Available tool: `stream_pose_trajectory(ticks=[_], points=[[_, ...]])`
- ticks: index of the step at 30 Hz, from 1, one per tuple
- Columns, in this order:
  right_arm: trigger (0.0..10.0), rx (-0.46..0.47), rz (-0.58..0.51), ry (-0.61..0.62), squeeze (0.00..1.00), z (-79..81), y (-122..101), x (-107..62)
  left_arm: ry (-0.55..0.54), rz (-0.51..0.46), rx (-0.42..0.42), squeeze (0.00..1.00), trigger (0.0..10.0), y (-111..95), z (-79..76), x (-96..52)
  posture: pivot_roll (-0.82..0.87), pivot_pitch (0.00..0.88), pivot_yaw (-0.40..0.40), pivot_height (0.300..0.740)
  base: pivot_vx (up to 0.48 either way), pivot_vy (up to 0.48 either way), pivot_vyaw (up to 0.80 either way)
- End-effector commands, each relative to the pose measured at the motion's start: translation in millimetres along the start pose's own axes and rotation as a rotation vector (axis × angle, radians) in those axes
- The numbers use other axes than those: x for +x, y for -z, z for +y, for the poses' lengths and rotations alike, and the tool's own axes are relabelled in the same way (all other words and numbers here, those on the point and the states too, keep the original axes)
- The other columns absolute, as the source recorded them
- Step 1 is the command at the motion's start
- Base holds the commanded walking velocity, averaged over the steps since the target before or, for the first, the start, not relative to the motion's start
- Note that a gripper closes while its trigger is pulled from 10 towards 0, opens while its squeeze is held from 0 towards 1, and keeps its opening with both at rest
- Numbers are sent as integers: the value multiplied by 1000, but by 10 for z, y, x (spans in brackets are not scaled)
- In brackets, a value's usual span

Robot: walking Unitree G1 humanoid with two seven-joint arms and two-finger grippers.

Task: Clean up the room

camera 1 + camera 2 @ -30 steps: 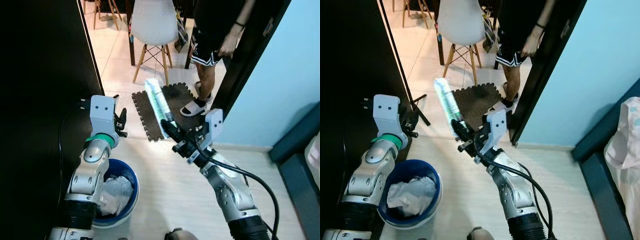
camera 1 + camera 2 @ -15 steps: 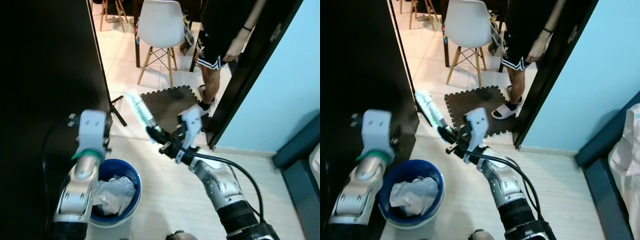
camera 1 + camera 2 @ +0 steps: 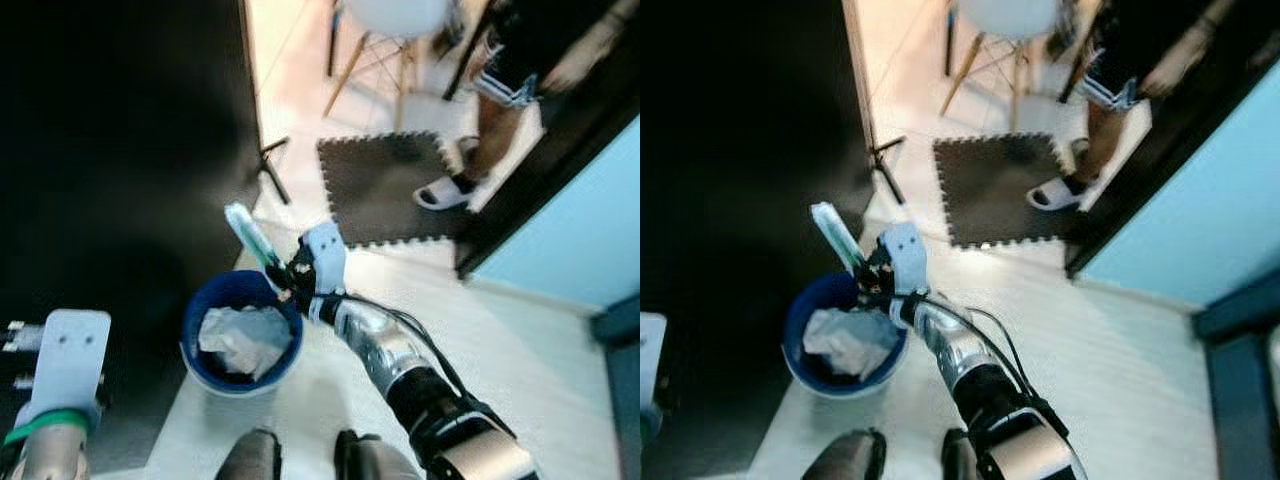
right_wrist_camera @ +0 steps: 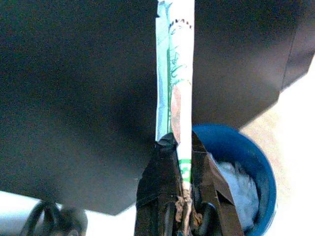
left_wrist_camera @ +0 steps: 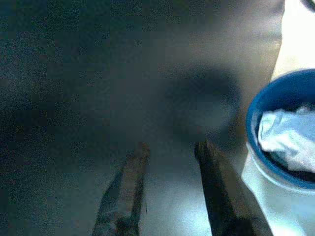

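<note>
The job looked near the end of one round: the right gripper (image 3: 283, 283) had its fingers pinched on the long green-and-white wrapper (image 3: 250, 235) and held it over the 1 o'clock rim of the blue bin (image 3: 205, 362), not yet let go. Dropping it in seemed to be what was left. The bin already held crumpled white paper (image 3: 243, 338). The left gripper (image 5: 170, 157) hung at the bin's 9 o'clock, near the dark cabinet (image 3: 110, 150), its fingers narrowly apart and holding nothing.
</note>
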State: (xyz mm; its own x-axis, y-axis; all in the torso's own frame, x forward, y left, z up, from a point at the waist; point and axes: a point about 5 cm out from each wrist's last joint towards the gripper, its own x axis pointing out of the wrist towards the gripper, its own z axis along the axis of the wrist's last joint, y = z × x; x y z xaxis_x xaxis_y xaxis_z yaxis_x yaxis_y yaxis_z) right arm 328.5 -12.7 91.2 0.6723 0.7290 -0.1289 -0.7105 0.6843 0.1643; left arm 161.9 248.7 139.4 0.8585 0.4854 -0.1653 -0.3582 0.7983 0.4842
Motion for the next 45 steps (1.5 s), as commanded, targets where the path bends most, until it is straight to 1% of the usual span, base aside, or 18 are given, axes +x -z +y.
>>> stream_pose_trajectory(ticks=[1, 2, 3, 11, 12, 13, 16, 19, 20, 22, 23, 25, 28, 32, 33, 36, 40, 45], points=[[10000, 10, -7, -49, 16, 198, 0, 118, 19, 11, -6, 0, 10000, -4, 15, -89, 424, 296, 29, 697, 0, 0, 0], [10000, 10, -7, -49, 16, 198, 0, 118, 19, 11, -6, 0, 10000, -4, 15, -89, 424, 296, 29, 697, 0, 0, 0], [10000, 19, -30, -55, 992, 228, -39, 155, 29, 7, -11, 0, 10000, -30, 12, -139, 433, 298, 25, 697, 0, 0, 0], [10000, 27, -124, -86, 1000, 299, -260, 263, 52, -8, -39, 0, 10000, -110, -63, -177, 430, 284, 13, 697, 0, 0, 0], [10000, 16, -137, -76, 616, 271, -291, 261, 58, -14, -47, 0, 10000, -130, -87, -165, 418, 276, 10, 697, 0, 0, 0], [10000, 9, -142, -66, 0, 228, -300, 245, 63, -18, -55, 0, 10000, -145, -113, -141, 397, 264, 7, 697, 0, 0, 0], [10000, 3, -147, -45, 0, 161, -292, 212, 73, -24, -60, 0, 10000, -165, -142, -117, 380, 253, 5, 697, 0, 0, 0], [10000, 23, -179, 24, 0, -86, -259, 55, 114, -57, -83, 0, 10000, -244, -260, -27, 324, 214, 1, 697, 0, 0, 0], [10000, 23, -179, 24, 0, -86, -259, 55, 114, -57, -83, 0, 10000, -244, -260, -27, 324, 214, 1, 697, 0, 0, 0], [10000, 42, -238, 109, 0, -341, -203, -178, 199, -93, -149, 0, 10000, -357, -455, 107, 229, 164, 5, 697, 0, 0, 0], [10000, 42, -238, 109, 0, -341, -203, -178, 199, -93, -149, 0, 10000, -357, -455, 107, 229, 164, 5, 697, 0, 0, 0], [10000, 34, -280, 175, 0, -469, -146, -368, 286, -107, -212, 0, 10000, -441, -644, 219, 161, 129, 15, 697, 0, 0, 0], [10000, 17, -299, 218, 0, -508, -111, -476, 333, -108, -219, 0, 10000, -462, -760, 290, 99, 101, 30, 697, 0, 0, 0], [10000, -61, -327, 486, 0, -654, 57, -990, 593, -130, -204, 0, 10000, -557, -1269, 490, -70, 40, 94, 697, 0, 0, 0], [10000, -61, -327, 486, 0, -654, 57, -990, 593, -130, -204, 0, 10000, -557, -1269, 490, -70, 40, 94, 697, 0, 0, 0], [10000, -64, -323, 619, 0, -723, 167, -1214, 661, -159, -169, 0, 10000, -620, -1443, 562, -135, 19, 124, 697, 0, 0, 0], [10000, -52, -296, 680, 0, -726, 297, -1344, 676, -167, -134, 0, 10000, -582, -1566, 640, -171, 4, 141, 697, 0, 0, 0], [10000, -51, -303, 643, 0, -670, 253, -1303, 633, -118, -163, 0, 10000, -468, -1582, 709, -172, 0, 123, 697, 0, 0, 0]])
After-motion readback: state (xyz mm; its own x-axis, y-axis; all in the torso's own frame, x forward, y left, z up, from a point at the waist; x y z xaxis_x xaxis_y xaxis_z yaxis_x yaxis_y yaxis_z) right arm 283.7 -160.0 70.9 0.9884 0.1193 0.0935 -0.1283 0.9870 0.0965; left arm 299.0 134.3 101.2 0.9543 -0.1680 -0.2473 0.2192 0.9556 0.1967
